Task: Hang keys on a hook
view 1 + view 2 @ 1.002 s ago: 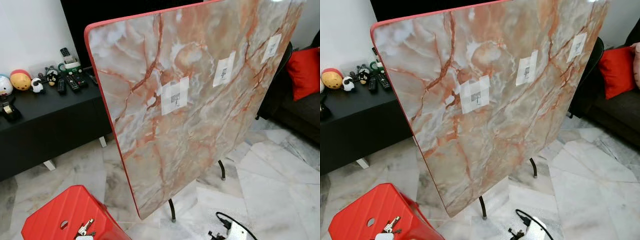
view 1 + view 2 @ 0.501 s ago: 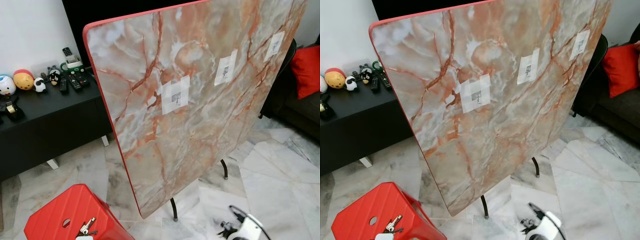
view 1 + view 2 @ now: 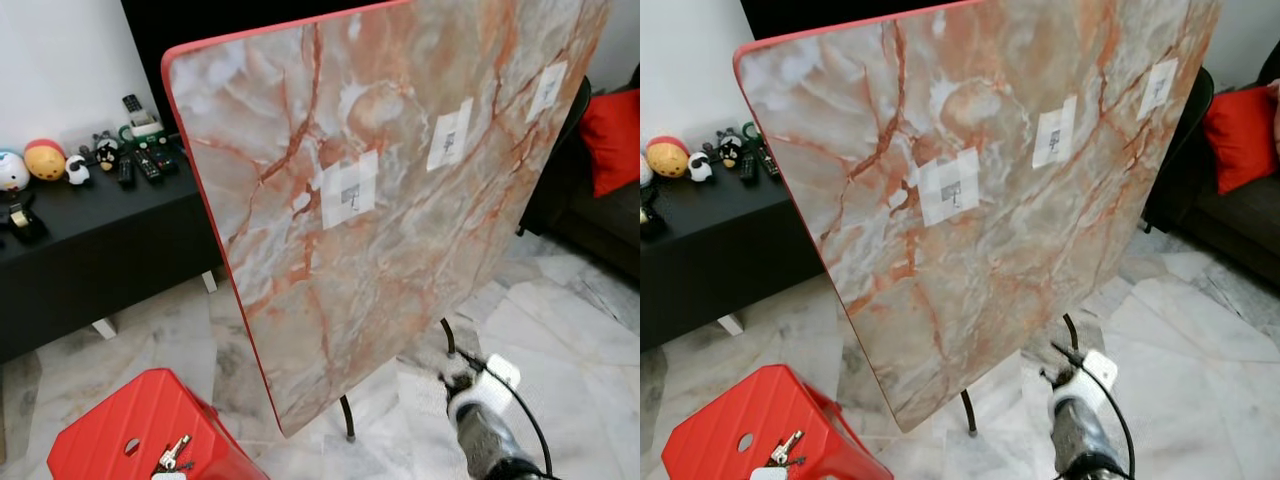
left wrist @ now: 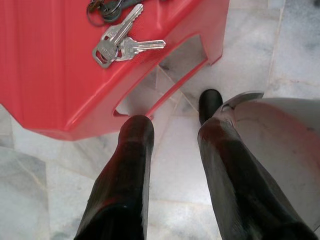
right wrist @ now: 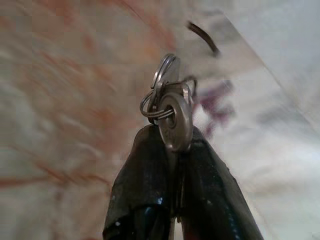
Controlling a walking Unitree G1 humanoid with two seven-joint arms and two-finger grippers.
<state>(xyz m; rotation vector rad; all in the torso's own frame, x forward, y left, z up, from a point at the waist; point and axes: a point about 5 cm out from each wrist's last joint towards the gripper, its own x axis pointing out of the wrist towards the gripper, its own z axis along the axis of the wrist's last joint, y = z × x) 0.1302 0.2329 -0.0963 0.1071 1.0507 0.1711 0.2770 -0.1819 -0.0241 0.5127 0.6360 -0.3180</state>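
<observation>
Right pincer [image 5: 172, 150] pinches the keys [image 5: 167, 102], grasp complete. Remaining: carry to a hook [image 3: 349, 196] on the tilted tabletop [image 3: 400, 250] ahead. Left pincer [image 4: 172, 150] hangs spread.

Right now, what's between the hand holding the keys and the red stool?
In the left eye view, bare marble floor and the tabletop's black leg lie between the right hand and the red stool.
</observation>
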